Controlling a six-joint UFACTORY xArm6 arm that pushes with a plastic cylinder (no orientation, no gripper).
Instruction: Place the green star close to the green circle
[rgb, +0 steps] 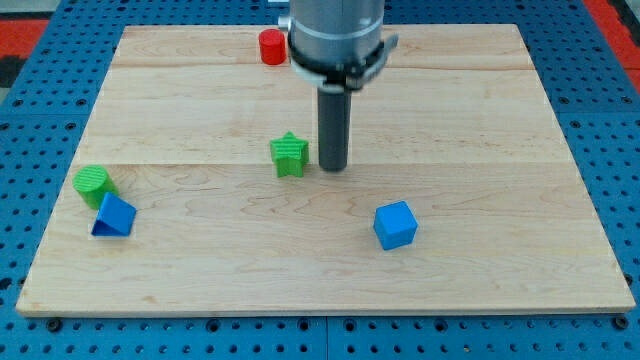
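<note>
The green star (289, 154) lies near the middle of the wooden board (480, 120). The green circle (92, 184) sits at the board's left edge, far to the left of the star. My tip (333, 167) rests on the board just right of the green star, with a small gap between them. The rod rises from the tip to the grey arm at the view's top.
A blue triangle (114, 217) lies right below the green circle, touching or nearly touching it. A blue cube (395, 225) lies to the lower right of my tip. A red cylinder (272, 47) stands near the board's top edge.
</note>
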